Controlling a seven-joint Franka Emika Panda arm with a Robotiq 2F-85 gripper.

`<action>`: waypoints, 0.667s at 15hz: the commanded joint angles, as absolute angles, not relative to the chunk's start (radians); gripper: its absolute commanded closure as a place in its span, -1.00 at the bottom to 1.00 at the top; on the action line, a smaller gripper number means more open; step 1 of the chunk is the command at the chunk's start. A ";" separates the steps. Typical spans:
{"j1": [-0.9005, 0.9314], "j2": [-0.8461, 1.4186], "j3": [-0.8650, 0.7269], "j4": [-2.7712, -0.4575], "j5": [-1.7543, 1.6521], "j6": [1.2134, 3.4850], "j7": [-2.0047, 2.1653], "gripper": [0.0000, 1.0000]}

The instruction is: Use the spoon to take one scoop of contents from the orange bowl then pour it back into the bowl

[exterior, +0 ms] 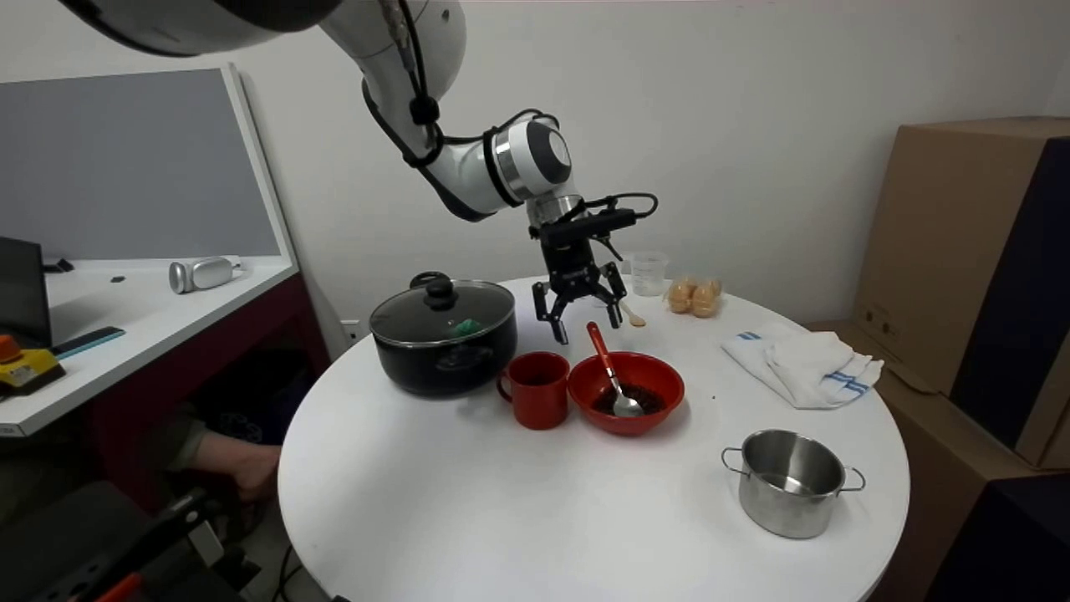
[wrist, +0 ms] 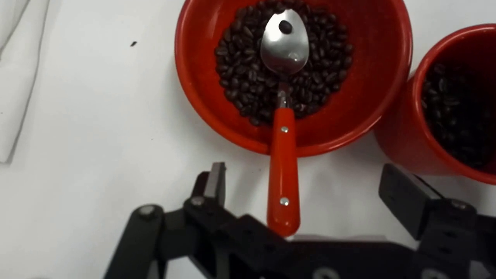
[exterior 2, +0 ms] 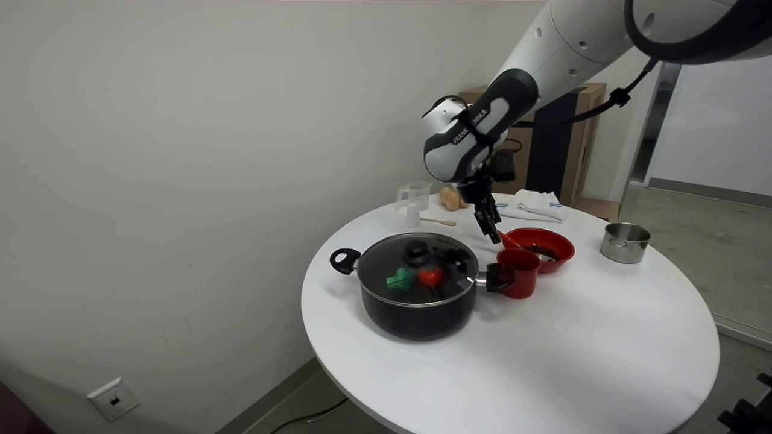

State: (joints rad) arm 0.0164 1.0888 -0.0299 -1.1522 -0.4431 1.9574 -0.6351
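Closest in the wrist view, the claw (wrist: 303,170) gapes wide, with a gap on each side of the spoon (wrist: 284,120). It leans across the rim of the bowl (wrist: 378,58), head on dark beans (wrist: 240,77) (one lies in it). To my eye, in an exterior view, the mug (exterior: 535,401) sits just left on the bench (exterior: 518,502), the black pot (exterior: 426,359) farther left, the steel pot (exterior: 782,502) near right.

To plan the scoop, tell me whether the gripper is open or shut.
Open: the wrist view shows the gripper with jaws wide apart, the spoon showing between them.
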 commanded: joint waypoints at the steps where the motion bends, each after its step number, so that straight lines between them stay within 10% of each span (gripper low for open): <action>1: 0.006 1.159 -0.021 -1.056 -0.436 1.957 -0.719 -0.96; 8: 0.010 1.213 -0.019 -0.978 -0.412 1.934 -0.785 0.12; 9: 0.011 1.213 -0.019 -0.973 -0.410 1.930 -0.792 -0.63; 10: 0.011 1.213 -0.018 -0.969 -0.407 1.929 -0.797 -0.54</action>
State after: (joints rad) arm 0.0122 1.1836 -0.0220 -1.0366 -0.4308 1.9589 -0.7493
